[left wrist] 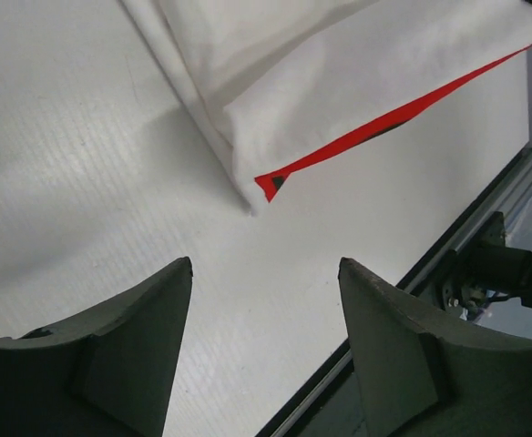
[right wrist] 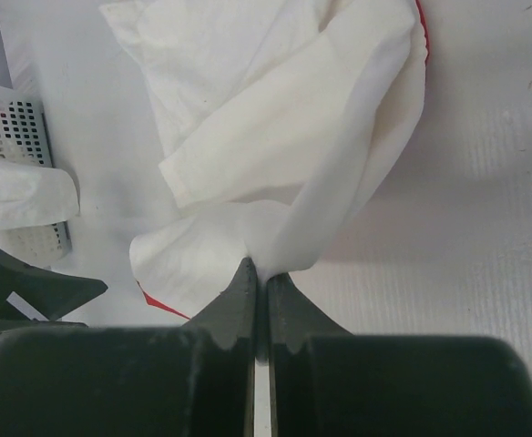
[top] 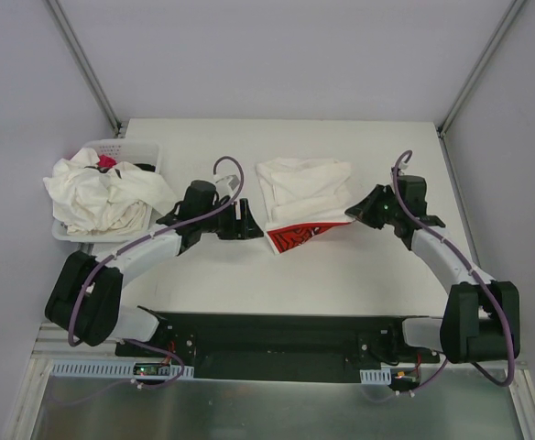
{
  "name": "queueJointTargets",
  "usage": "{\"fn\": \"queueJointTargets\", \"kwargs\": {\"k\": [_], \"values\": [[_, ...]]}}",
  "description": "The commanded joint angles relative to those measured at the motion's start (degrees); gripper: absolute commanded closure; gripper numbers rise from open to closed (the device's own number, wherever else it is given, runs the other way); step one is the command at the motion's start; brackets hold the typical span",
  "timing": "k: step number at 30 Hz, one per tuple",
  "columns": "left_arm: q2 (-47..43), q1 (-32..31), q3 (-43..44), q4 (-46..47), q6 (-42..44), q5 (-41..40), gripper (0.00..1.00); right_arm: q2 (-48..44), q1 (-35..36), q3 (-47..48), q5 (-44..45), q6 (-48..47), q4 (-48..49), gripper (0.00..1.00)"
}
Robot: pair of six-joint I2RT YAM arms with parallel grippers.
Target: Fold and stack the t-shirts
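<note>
Fingers on the right (right wrist: 239, 305) are pinched shut on an edge of the t-shirt (top: 304, 188) with the red print (top: 295, 240); left fingers (left wrist: 120, 355) are spread, empty, beside that print. Limp cloth is best gripped at corners.

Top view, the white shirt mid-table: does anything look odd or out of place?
Yes. A red print with dark markings shows on the underside of the off-white cotton t-shirt, at its near edge. The shirt's folds are also uneven and rumpled.
</note>
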Motion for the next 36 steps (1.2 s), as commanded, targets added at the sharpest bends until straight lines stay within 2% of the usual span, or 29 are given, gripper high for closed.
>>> {"fn": "queueJointTargets", "kwargs": {"k": [1,5,10,14,19,23,30,35,36], "values": [[0.1,0.79,0.41,6.33,-4.87,5.7,0.31,-1.38,-0.31,-0.81,-0.1,-0.33,2.17,0.99],[5.38,1.58,-1.09,18.01,-12.08,14.92,0.3,-2.96,-0.22,-2.48,0.25,-0.51,2.43,0.99],[14.15,1.5,-1.0,28.82,-17.27,17.31,0.31,-4.11,-0.57,-3.36,0.42,-0.77,2.35,0.99],[19.01,1.5,-0.03,32.71,-18.86,18.81,0.32,-4.19,-1.01,-3.45,-0.19,-0.86,2.35,0.99],[20.07,1.5,0.58,33.07,-18.51,19.34,0.33,-3.93,-1.71,-3.45,-0.46,-1.03,2.26,0.99],[19.8,1.58,2.16,28.42,-15.79,18.63,0.33,-3.58,-1.98,-3.36,-0.63,-1.21,2.26,0.99],[22.35,1.58,5.41,27.88,-15.35,19.86,0.34,-2.79,-2.07,-3.45,-0.98,-1.21,2.52,0.99],[23.58,1.58,6.56,28.05,-15.43,20.21,0.39,-2.61,-2.24,-3.45,-1.16,-1.21,2.7,0.99],[23.67,1.58,6.73,28.05,-15.43,20.3,0.46,-2.53,-2.24,-3.54,-1.25,-1.12,2.78,0.99]]}}
